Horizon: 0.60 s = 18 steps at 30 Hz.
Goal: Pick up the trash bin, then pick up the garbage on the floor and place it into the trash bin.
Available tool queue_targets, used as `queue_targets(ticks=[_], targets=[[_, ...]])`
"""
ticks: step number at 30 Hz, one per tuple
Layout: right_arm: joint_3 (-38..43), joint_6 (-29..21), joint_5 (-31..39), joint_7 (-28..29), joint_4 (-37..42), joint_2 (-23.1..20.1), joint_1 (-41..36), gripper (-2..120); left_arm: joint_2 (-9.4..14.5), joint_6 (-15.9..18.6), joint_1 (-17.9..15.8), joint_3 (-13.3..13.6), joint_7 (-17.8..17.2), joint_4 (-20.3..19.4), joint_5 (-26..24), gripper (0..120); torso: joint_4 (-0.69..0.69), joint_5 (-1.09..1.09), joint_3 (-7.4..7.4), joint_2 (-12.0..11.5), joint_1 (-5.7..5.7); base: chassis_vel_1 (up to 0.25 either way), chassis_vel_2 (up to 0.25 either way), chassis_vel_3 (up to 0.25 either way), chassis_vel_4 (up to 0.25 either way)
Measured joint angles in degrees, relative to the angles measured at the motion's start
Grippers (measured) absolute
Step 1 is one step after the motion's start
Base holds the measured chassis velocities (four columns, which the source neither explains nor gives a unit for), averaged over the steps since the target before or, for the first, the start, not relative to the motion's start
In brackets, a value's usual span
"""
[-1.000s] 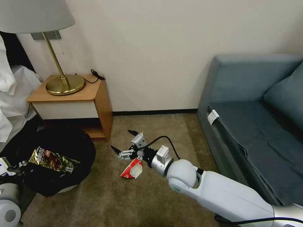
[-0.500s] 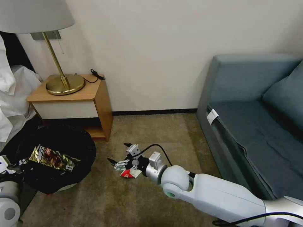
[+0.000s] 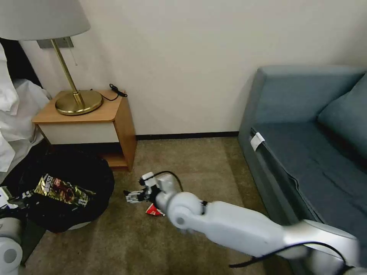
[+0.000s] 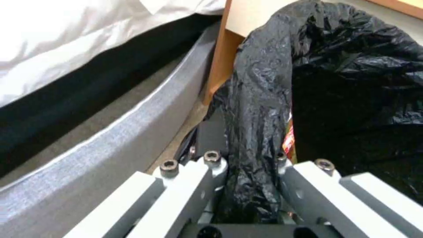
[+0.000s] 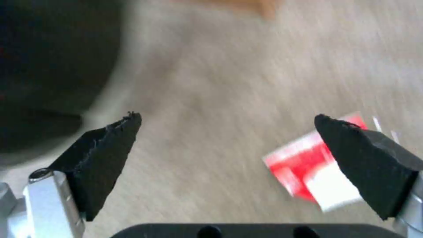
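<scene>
Bin (image 3: 57, 191) at lower left of head view, black liner rim clamped between left gripper (image 4: 251, 185) fingers; gold snack wrapper (image 3: 63, 191) already lying inside. Right gripper (image 5: 227, 165) low over carpet (image 3: 183, 164) at lower centre of head view, fingers spread wide, nothing between them. Red-and-white packet (image 5: 308, 168) flat on carpet, lying off-centre beside one fingertip rather than between both. Advice for the grasp: shift sideways until packet sits midway between pads, lower until tips brush the pile, then close on an edge. Likely thin and floppy; risk of sliding away if pinched off-centre.
</scene>
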Motion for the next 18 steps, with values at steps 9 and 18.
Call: queue_targets(ticks=[9, 18], targets=[[0.0, -4.6, 5.2, 6.8, -16.5, 5.8, 0.3, 100, -0.1, -1.0, 1.1, -0.7, 1.0, 0.4, 0.4, 4, -0.01, 0.01, 0.0, 0.0, 0.0, 0.0, 0.0, 0.0, 0.0], [0.5, -4.7, 2.3, 4.3, -26.0, 8.2, -1.8, 100, 0.4, -1.6, 1.2, -0.9, 1.7, 1.5, 0.3, 4, -0.02, 0.01, 0.0, 0.0, 0.0, 0.0, 0.0, 0.0, 0.0]])
